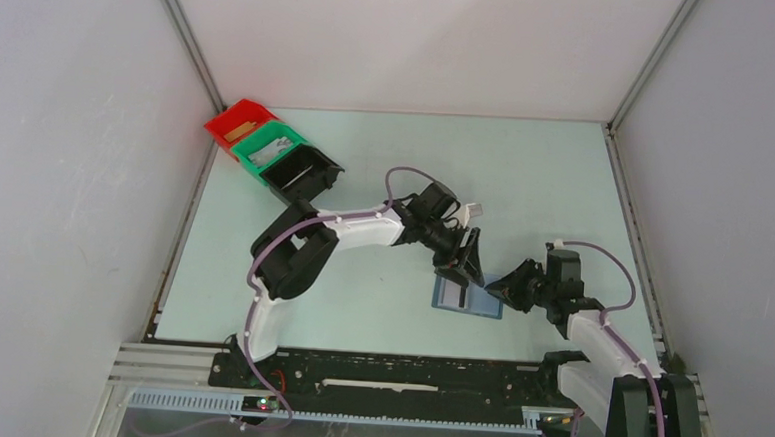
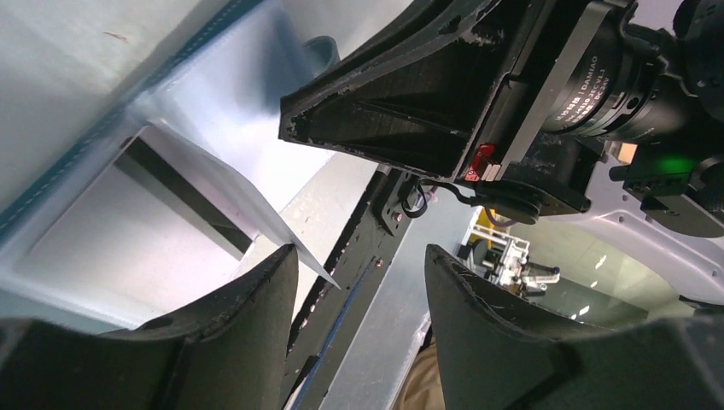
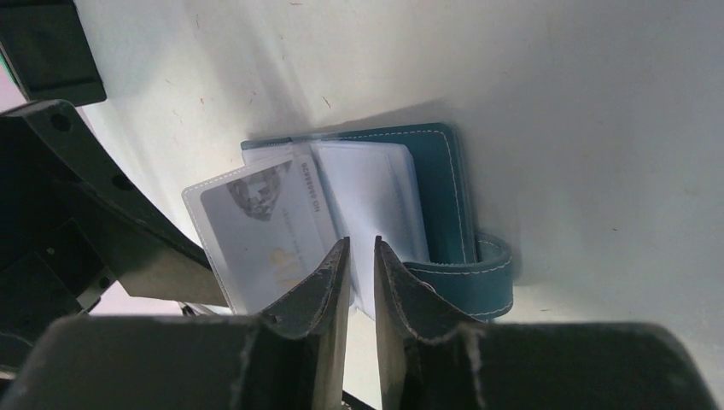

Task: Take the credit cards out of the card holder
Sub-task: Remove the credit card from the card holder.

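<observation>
The card holder [image 1: 464, 301] lies spread open on the table [image 1: 367, 157], between my grippers. My left gripper [image 2: 359, 260] gapes, holding nothing. My right gripper [image 3: 360, 246] is nearly closed at the clear sleeves [image 3: 367, 188]; I cannot tell if it pinches one. A pull may drag the whole holder and leave the pale card [image 3: 265, 222] in its sleeve. There is open room on the far side.

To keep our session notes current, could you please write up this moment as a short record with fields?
Holder: slate-blue folding card holder, lying open on the pale green table
Card: pale card, not yet out of the holder
Right claw: nearly closed at the holder's open pages; grip unclear
Left claw: open, at the holder, holding nothing
Bins: red plastic bin, green plastic bin, black plastic bin, together at the far left
</observation>
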You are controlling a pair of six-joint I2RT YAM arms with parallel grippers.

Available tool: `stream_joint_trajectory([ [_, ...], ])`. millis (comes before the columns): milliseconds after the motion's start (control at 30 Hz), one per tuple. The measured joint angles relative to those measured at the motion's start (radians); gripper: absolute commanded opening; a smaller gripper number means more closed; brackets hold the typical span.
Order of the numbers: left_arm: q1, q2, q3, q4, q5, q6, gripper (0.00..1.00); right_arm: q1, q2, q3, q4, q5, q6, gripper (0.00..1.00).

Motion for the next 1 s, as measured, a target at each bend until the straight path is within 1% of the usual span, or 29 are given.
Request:
stream_joint_trajectory([
  [133,-0.017,0.026,0.013,0.005,0.029,-0.002,0.62,-0.006,-0.011,0.000,-0.013,-0.001,0.000,0.26],
  [400,-0.029,0.057,0.014,0.013,0.066,-0.008,0.63,-0.015,-0.026,0.000,-0.021,-0.014,-0.003,0.35],
  [667,-0.029,0.057,0.015,0.023,0.072,-0.008,0.65,-0.037,-0.073,-0.002,-0.049,-0.020,-0.003,0.40],
  [1000,-0.025,0.057,0.033,0.029,0.052,-0.010,0.64,-0.049,-0.098,-0.002,-0.072,-0.018,-0.004,0.40],
])
